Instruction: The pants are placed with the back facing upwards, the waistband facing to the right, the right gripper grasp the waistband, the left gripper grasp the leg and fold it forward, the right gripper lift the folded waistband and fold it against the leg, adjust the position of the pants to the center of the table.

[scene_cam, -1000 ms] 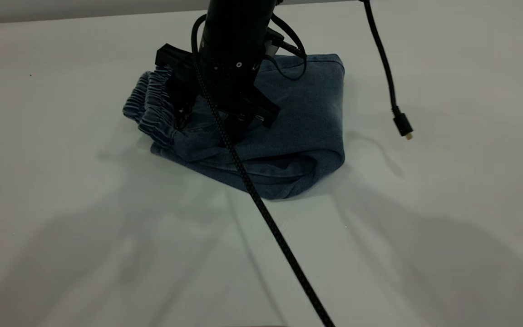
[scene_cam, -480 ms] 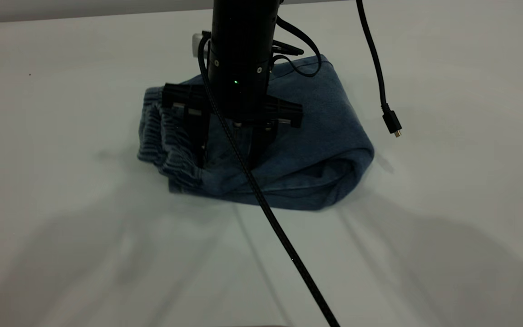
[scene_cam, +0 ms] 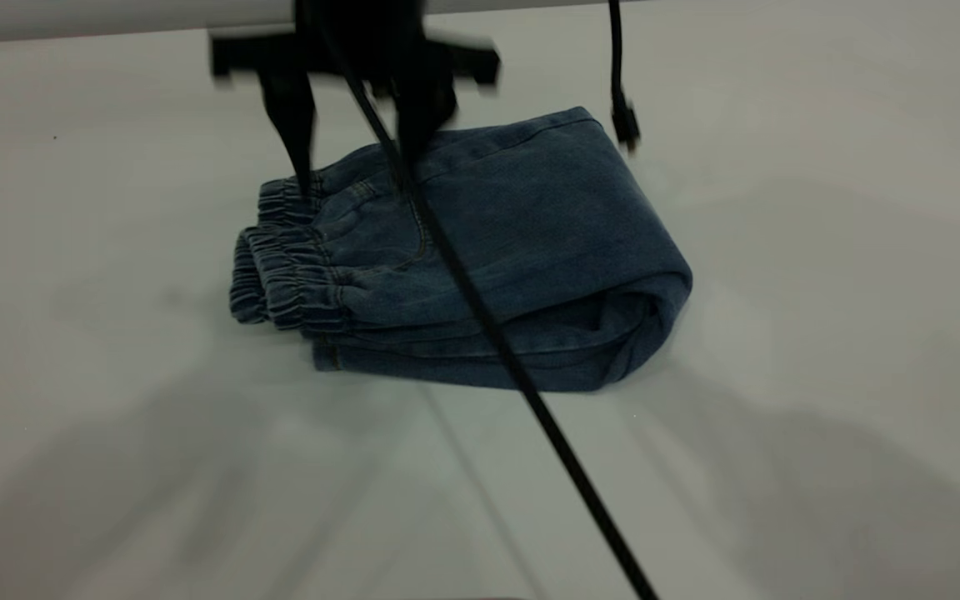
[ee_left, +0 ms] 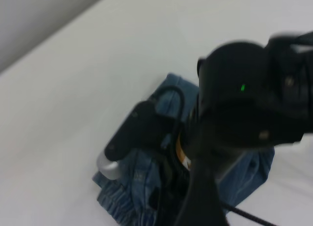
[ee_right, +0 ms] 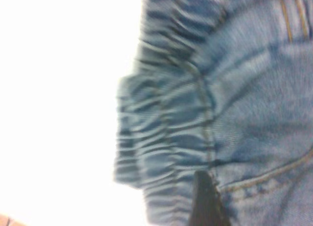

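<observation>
The pants (scene_cam: 530, 242) lie folded into a compact blue denim bundle on the table (scene_cam: 822, 250), with the gathered elastic waistband (scene_cam: 280, 267) at the bundle's left end. My right gripper (scene_cam: 355, 179) hangs open just above the waistband end and holds nothing. In the right wrist view, one black fingertip (ee_right: 205, 201) hovers over the waistband (ee_right: 166, 128) next to a stitched seam. The left wrist view looks down on the right arm's wrist (ee_left: 239, 103) over the pants (ee_left: 254, 172). The printed leg is hidden in the fold. My left gripper is out of view.
A thick braided black cable (scene_cam: 547, 425) runs diagonally from the right arm across the pants to the front edge. A thinner loose cable with a plug (scene_cam: 623, 117) dangles near the bundle's far right corner. Bare tabletop surrounds the bundle.
The right gripper pressed into the pants and dragged the bundle forward and to the right. It has now lifted off the cloth, and the bundle lies flatter.
</observation>
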`<state>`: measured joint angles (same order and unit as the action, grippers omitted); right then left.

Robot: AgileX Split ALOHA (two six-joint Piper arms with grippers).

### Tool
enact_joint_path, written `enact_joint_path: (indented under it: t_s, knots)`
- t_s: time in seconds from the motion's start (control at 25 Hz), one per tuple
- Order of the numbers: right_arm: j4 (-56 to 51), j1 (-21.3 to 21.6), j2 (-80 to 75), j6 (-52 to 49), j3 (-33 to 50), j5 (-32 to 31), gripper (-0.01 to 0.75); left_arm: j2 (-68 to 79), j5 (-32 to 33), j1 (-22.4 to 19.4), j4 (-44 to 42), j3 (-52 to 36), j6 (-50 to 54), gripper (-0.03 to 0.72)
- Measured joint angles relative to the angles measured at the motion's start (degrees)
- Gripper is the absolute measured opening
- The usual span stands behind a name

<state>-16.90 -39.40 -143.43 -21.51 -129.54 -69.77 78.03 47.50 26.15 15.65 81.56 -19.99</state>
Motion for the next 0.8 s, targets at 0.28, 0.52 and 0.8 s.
enact_joint_path:
  t_s: [0.28, 0.52, 0.8]
  knots:
    - [-3.2, 0.0, 14.9, 11.0, -0.4, -1.2, 0.4, -12.4, 7.0, 0.0, -1.9, 0.0, 0.0, 0.496]
    - [-3.3, 0.0, 30.8, 18.5, 0.7, -1.9, 0.386, -22.2, 18.3, 0.0, -6.3, 0.0, 2.6, 0.496]
    - [2.1, 0.0, 51.7, 21.8, 15.0, -2.5, 0.381, -31.7, 19.7, 0.0, -10.9, -0.2, 9.0, 0.496]
